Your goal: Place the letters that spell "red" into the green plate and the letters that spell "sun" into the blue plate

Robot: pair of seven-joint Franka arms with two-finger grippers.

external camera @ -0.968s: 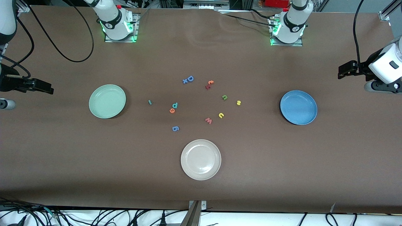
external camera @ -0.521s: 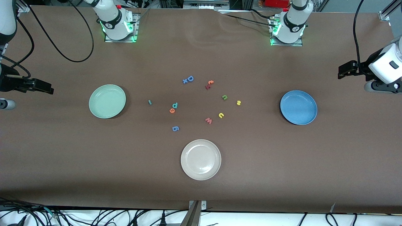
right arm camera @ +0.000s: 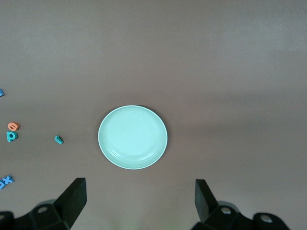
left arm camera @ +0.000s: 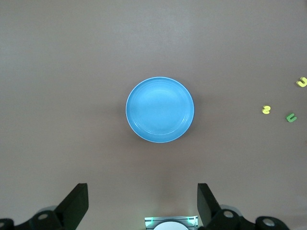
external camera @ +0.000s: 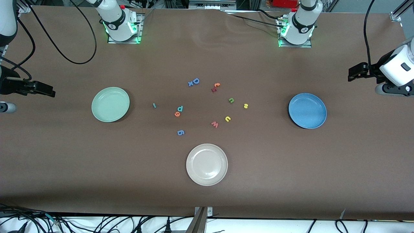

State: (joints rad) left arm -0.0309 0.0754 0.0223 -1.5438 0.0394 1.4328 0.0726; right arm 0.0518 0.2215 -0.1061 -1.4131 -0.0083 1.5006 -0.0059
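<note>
I see both arms cut off at the front view's edges; the blue letters are fully visible there.

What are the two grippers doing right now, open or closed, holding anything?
Left gripper: open, empty, waiting high over the blue plate.
Right gripper: open, empty, waiting high over the green plate.
</note>
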